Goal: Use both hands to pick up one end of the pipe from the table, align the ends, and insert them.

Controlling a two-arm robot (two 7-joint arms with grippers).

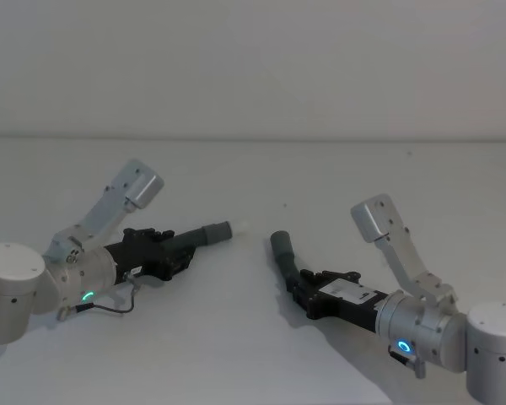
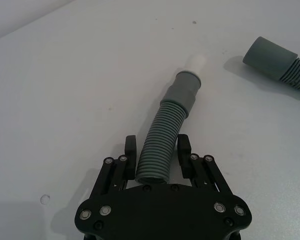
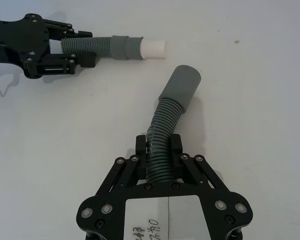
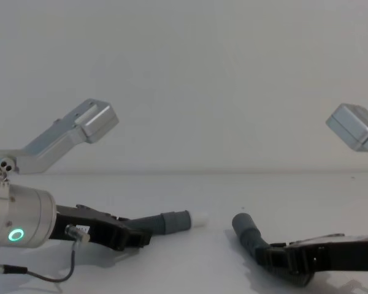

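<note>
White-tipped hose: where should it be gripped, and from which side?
Grip the hose on its ribs behind the cuff, from the rear end, fingers either side, as the left gripper is placed to do. That leaves the white tip free to enter the socket hose in the right gripper.

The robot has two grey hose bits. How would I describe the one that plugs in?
Over the white table, look to the robot's left gripper, which is open around a ribbed grey hose. Its free end has a narrow white tip; the other hose, in the right gripper, ends in a wider, open grey socket.
</note>
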